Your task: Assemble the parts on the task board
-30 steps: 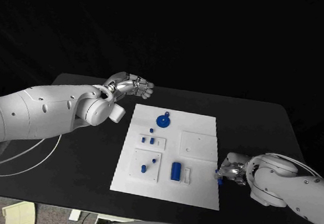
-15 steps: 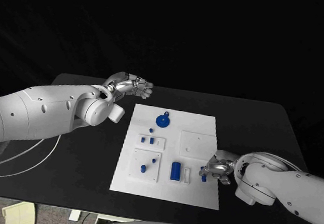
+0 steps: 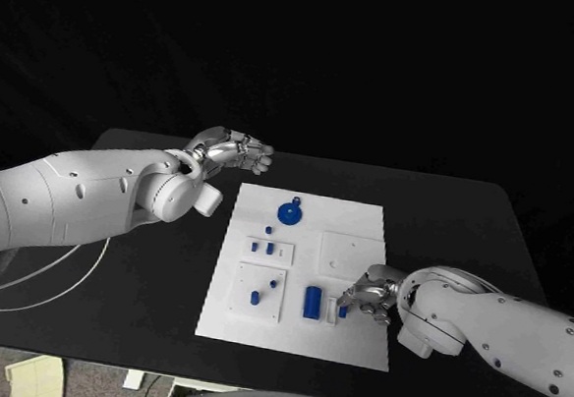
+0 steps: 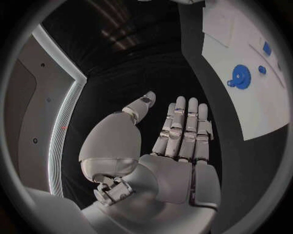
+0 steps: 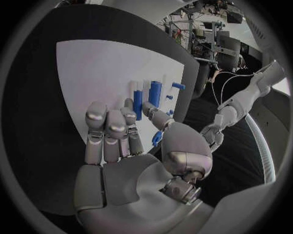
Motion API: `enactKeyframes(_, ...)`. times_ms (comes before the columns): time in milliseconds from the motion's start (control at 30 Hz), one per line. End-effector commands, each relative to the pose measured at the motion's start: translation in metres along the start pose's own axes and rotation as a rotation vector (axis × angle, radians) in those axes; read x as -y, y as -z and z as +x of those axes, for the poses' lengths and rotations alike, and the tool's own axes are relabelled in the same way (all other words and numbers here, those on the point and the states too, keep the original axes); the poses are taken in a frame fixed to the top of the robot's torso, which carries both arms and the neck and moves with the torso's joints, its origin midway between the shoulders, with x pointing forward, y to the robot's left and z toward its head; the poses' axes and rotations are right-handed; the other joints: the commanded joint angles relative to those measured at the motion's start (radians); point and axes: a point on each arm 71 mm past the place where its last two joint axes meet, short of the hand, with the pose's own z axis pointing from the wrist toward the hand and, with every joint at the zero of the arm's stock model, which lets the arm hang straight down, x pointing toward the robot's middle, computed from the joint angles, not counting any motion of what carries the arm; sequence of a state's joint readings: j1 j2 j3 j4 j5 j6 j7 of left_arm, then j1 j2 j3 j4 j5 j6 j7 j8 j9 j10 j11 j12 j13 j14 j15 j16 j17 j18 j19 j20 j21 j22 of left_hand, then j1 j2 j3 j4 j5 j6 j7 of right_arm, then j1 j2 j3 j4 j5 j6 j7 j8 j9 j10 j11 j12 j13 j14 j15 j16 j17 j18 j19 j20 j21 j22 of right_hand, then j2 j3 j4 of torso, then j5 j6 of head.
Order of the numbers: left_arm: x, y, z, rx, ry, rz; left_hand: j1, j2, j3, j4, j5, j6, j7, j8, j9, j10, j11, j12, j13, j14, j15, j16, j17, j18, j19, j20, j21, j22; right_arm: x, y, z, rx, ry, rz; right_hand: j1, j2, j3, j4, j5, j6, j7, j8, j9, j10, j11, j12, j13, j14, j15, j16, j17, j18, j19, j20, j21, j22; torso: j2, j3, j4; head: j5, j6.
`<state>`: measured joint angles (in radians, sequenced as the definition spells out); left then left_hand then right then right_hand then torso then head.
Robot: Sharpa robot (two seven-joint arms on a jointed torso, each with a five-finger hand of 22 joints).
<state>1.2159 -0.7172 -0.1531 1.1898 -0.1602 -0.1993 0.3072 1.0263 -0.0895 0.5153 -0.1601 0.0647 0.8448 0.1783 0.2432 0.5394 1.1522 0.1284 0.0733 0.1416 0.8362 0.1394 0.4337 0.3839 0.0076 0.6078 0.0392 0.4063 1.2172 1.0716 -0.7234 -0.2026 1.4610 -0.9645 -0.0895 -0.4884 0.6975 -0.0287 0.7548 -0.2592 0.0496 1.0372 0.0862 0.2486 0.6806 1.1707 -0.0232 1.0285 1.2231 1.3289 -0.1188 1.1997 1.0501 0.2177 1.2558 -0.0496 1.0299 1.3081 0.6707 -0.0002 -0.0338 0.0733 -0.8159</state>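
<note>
The white task board [image 3: 290,338] lies in the middle of the black table. On it are a blue gear [image 3: 288,214], five small blue pegs [image 3: 267,249] and a blue cylinder. My right hand [image 3: 371,300] hovers over the board's right side and pinches a small blue part [image 5: 156,138] between thumb and finger, just right of the cylinder [image 5: 155,92]. My left hand [image 3: 237,152] is held up beyond the board's far left corner, fingers straight and holding nothing [image 4: 177,141]; the gear [image 4: 239,76] lies off to its side.
A raised white square plate [image 3: 351,256] sits on the board just beyond my right hand. Bare black table [image 3: 469,232] lies to the right of the board. A white cable [image 3: 47,286] trails off the table's left edge.
My right hand has moved left from the table beside the board to over the board's right side, carrying the small blue part. The left hand has stayed still.
</note>
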Motion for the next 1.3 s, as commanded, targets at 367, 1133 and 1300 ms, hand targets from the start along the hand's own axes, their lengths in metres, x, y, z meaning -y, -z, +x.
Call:
enactKeyframes(367, 0.002, -0.001, 0.004, -0.019, 0.011, 0.009, -0.003, -0.001, 0.001, 0.006, -0.003, -0.008, -0.003, 0.006, -0.001, -0.003, 0.002, -0.003, -0.001, 0.005, 0.003, -0.006, 0.002, 0.016, 0.005, 0.003, -0.006, 0.001, -0.010, -0.003, 0.011, -0.047, 0.018, -0.027, -0.012, 0.004, -0.006, 0.001, 0.007, 0.010, 0.001, -0.007, -0.002, 0.007, 0.000, -0.002, -0.002, 0.001, -0.007, -0.001, -0.001, 0.044, 0.003, 0.002, 0.004, 0.012, -0.001, 0.0004, -0.0008, 0.003, -0.004)
enactKeyframes(1133, 0.001, -0.001, 0.003, -0.019, 0.011, 0.008, -0.003, -0.001, 0.000, 0.007, -0.003, -0.008, -0.003, 0.006, -0.001, -0.003, 0.001, -0.003, -0.002, 0.005, 0.003, -0.007, 0.003, 0.016, 0.005, 0.003, -0.007, 0.003, -0.012, -0.009, 0.019, -0.046, 0.067, -0.034, -0.014, 0.004, -0.007, -0.002, 0.008, 0.010, 0.001, -0.008, -0.003, 0.006, 0.000, -0.002, -0.001, 0.001, -0.007, -0.001, -0.001, 0.044, 0.002, 0.001, 0.004, 0.012, 0.001, 0.0004, -0.0005, 0.010, -0.009)
enactKeyframes(1300, 0.001, -0.001, 0.004, -0.020, 0.011, 0.007, -0.003, -0.001, 0.000, 0.007, -0.003, -0.008, -0.003, 0.006, -0.002, -0.003, 0.001, -0.003, -0.002, 0.005, 0.003, -0.007, 0.004, 0.016, 0.005, 0.003, -0.008, 0.003, -0.012, -0.010, 0.019, -0.045, 0.066, -0.033, -0.014, 0.004, -0.008, -0.002, 0.008, 0.010, 0.001, -0.008, -0.003, 0.006, 0.000, -0.002, -0.001, 0.001, -0.007, -0.001, -0.001, 0.044, 0.002, 0.001, 0.004, 0.012, 0.000, 0.0004, -0.0007, 0.012, -0.010)
